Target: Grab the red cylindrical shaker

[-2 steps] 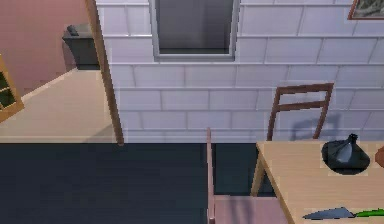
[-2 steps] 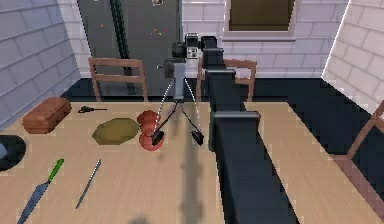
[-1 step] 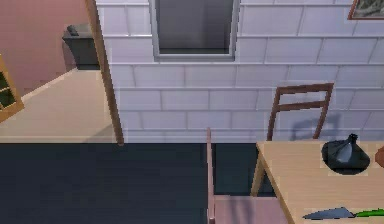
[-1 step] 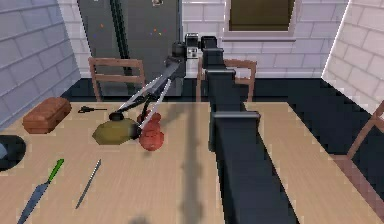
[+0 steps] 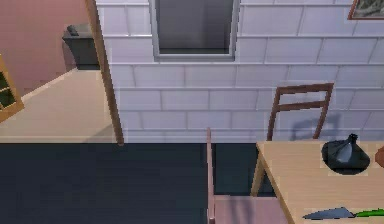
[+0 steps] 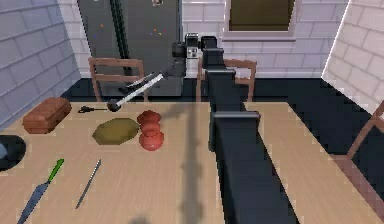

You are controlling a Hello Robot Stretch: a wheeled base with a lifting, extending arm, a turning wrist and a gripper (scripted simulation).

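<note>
On the wooden table (image 6: 300, 130) stands a small red thing (image 6: 151, 138), squat and rounded, with a second red lump (image 6: 150, 118) just behind it; either may be the shaker. The dark arm (image 6: 232, 130) rises across the table's middle. Its gripper (image 6: 118, 101) reaches out to the arm side view's left, its thin pale fingers (image 6: 140, 88) slanting down over the tabletop, up and left of the red things. A small dark thing (image 6: 88, 108) lies close to the fingertips, so I cannot tell whether the gripper holds anything.
An olive flat thing (image 6: 115, 130), a brown loaf (image 6: 45, 115), a green-handled knife (image 6: 40, 188) and a grey utensil (image 6: 90, 182) lie on the table's left part. Wooden chairs (image 6: 115, 72) stand behind it. A black vessel (image 5: 345, 152), a chair (image 5: 300, 105) and a white brick wall (image 5: 150, 90) stand ahead.
</note>
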